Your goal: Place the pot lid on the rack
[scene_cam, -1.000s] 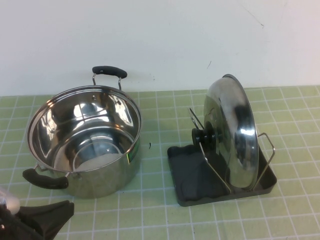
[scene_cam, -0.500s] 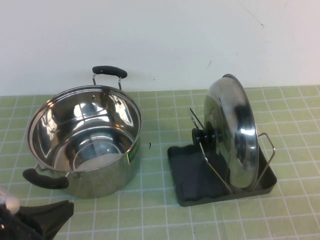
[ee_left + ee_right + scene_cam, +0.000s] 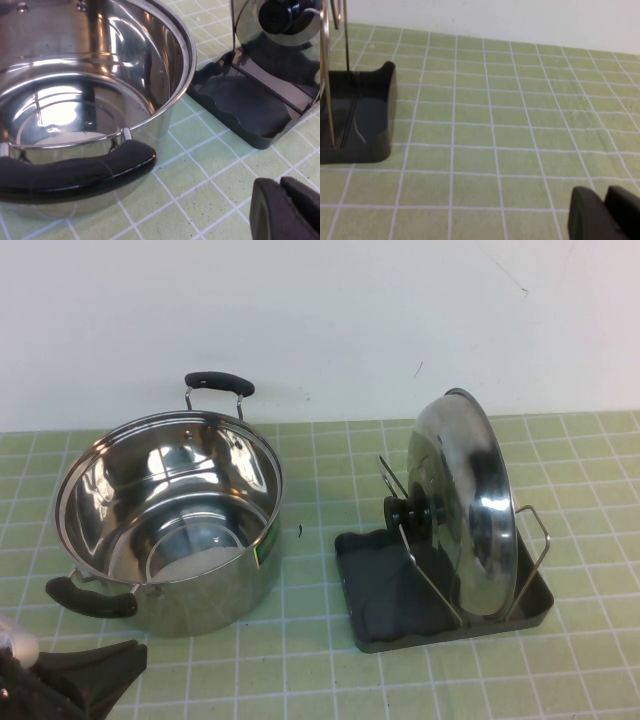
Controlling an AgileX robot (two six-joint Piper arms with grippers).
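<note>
The shiny steel pot lid (image 3: 468,505) stands on edge in the rack (image 3: 385,585), leaning between the wire loops, with its black knob (image 3: 405,510) facing the pot. It also shows in the left wrist view (image 3: 247,22), above the rack's dark tray (image 3: 240,100). My left gripper (image 3: 135,652) is shut and empty, low over the table at the front left, in front of the pot; in its wrist view (image 3: 281,186) the fingers are pressed together. My right gripper (image 3: 606,196) is out of the high view, nearly shut above the tiles, to the right of the rack (image 3: 365,117).
An open steel pot (image 3: 170,520) with two black handles stands at the left, its near handle (image 3: 75,170) close to my left gripper. A white wall runs along the back. Green tiled table lies in front of and right of the rack.
</note>
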